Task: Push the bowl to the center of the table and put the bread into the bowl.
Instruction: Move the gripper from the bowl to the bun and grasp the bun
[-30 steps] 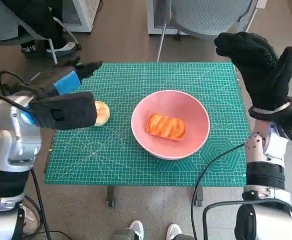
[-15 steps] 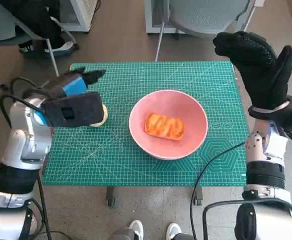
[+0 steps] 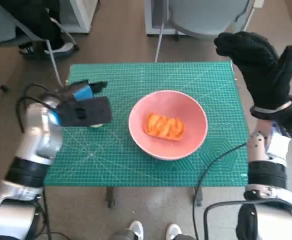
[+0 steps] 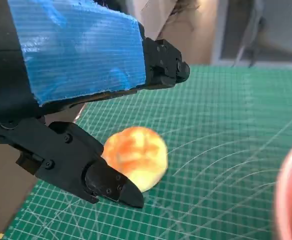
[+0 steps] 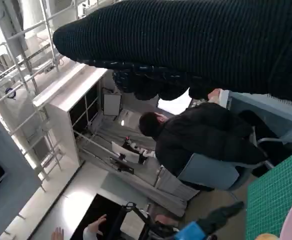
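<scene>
One glazed orange bread piece lay inside the round pink bowl; the taped left hand hovered open, and the gloved right hand was raised, empty, fingers apart.

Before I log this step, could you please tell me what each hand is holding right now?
Left hand: open, holding nothing; fingers spread above the round bread.
Right hand: open, raised, holding nothing.

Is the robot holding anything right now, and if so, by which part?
Nothing is held. The left hand has open fingers above the bread roll without gripping it; the right hand is raised, empty.
</scene>
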### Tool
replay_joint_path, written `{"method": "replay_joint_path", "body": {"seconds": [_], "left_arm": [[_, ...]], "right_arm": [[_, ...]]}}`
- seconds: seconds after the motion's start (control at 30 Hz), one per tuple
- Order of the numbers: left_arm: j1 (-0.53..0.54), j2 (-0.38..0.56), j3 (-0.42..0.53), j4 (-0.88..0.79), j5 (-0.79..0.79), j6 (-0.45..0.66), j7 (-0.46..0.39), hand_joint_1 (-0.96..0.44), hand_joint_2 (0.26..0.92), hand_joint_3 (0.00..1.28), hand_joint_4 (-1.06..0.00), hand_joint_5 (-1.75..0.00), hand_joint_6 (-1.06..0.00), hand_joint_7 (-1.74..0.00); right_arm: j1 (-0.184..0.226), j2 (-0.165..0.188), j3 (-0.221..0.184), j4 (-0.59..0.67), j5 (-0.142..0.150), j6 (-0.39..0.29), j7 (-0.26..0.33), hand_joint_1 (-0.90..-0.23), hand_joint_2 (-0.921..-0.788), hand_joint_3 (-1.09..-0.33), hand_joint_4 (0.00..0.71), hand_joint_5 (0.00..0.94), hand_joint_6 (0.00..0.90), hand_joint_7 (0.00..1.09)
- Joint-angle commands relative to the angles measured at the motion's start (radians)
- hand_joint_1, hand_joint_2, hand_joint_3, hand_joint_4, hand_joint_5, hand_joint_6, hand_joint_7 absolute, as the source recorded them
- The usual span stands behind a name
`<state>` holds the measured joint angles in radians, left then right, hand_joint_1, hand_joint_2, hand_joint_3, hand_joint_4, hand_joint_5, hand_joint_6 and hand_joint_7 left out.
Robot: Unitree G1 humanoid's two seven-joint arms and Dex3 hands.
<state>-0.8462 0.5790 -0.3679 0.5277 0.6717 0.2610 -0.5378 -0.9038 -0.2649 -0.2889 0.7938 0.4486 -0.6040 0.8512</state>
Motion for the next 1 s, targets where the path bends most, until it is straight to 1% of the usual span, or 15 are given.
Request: {"method": "replay_joint_path", "body": {"seconds": [0.03,0.2,0.6,0.9,1.0], "left_arm": [[-0.064,-0.033,-0.045,0.11,0.033,-0.013,0.032,-0.35,0.734,0.0,0.0,0.0,-0.16,0.0],[-0.108,-0.067,-0.08,0.229,0.051,-0.012,0.049,-0.36,0.737,0.0,0.0,0.0,-0.16,0.0],[-0.173,-0.131,-0.134,0.431,0.056,-0.02,0.1,-0.34,0.741,0.0,0.0,0.0,-0.17,0.0],[-0.202,-0.172,-0.15,0.548,0.052,-0.031,0.167,-0.29,0.745,0.0,0.0,0.0,-0.17,-0.01],[-0.209,-0.184,-0.154,0.579,0.052,-0.031,0.187,-0.26,0.752,0.01,-0.02,-0.01,-0.19,-0.01]], "right_arm": [[0.005,-0.005,-0.002,0.018,-0.003,0.003,0.009,-0.711,-0.921,-0.783,0.306,0.0,0.372,0.02],[0.011,-0.005,-0.002,0.005,-0.002,0.01,0.007,-0.709,-0.921,-0.781,0.307,0.001,0.373,0.02],[0.023,-0.007,-0.003,-0.022,0.001,0.033,0.0,-0.722,-0.921,-0.768,0.308,0.001,0.374,0.02],[0.035,-0.007,-0.002,-0.047,-0.003,0.044,-0.009,-0.724,-0.921,-0.758,0.308,0.001,0.373,0.02],[0.041,-0.007,-0.002,-0.059,-0.003,0.047,-0.01,-0.72,-0.921,-0.756,0.309,0.001,0.374,0.02]]}}
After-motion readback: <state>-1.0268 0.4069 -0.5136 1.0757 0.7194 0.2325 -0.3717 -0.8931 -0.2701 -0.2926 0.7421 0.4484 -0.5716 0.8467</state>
